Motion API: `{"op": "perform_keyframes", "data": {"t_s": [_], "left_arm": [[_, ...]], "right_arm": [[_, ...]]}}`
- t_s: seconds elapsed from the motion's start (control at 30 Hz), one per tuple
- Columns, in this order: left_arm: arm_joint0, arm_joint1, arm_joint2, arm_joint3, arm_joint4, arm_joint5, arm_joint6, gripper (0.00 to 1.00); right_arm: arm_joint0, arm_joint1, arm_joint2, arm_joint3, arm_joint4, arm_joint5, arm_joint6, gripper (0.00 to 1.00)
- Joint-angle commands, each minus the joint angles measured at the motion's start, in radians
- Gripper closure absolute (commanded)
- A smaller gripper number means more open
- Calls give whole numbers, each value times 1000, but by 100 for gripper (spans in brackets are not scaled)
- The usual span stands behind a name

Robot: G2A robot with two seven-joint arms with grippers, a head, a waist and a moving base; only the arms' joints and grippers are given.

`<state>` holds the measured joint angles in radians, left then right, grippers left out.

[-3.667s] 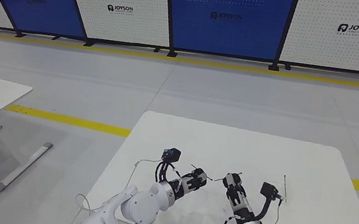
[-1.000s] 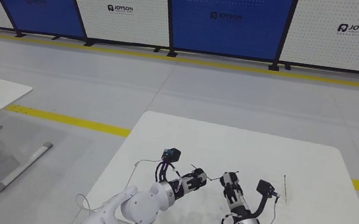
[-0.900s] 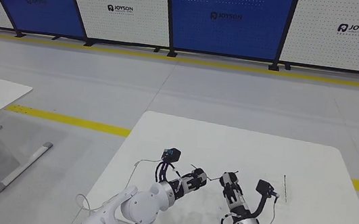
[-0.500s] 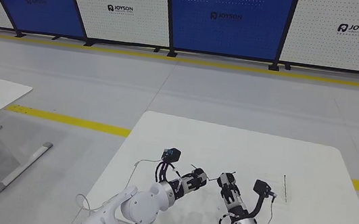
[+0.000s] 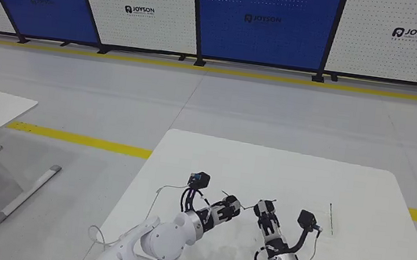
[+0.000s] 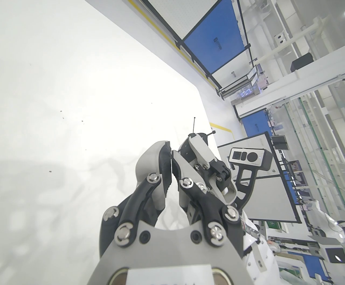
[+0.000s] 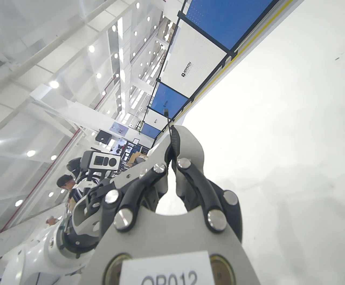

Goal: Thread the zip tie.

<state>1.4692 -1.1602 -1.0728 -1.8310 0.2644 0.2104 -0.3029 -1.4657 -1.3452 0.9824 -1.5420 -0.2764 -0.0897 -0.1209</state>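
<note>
White table (image 5: 213, 158), top view: left gripper (image 5: 236, 206) and right gripper (image 5: 261, 207) tip to tip, close together over the near half. Loose black strip (image 5: 331, 217) lies flat on the table, out beyond the right gripper.
Left wrist view: left gripper's pads pressed together; cannot tell if anything is pinched.
Right wrist view: right gripper clamped on zip tie (image 7: 168, 116), head end poking past the fingertips.

The thin black plastic zip tie (image 7: 168, 120) is pinched between the pressed-together fingers of the right pincer (image 7: 173, 132), held up off the white desk (image 7: 269, 108). A short straight stretch pokes out past the fingertips and ends in its small square head.
</note>
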Motion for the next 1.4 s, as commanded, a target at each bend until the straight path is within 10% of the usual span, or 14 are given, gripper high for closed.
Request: {"op": "perform_keyframes", "data": {"t_s": [0.0,1.37], "left_arm": [[0,-1,8,2,2,-11,4,100],[-8,-7,5,30,-131,-73,-12,100]], "right_arm": [[3,-3,-6,3,5,2,5,100],[-42,-6,53,-38,-68,-2,-3,100]]}}
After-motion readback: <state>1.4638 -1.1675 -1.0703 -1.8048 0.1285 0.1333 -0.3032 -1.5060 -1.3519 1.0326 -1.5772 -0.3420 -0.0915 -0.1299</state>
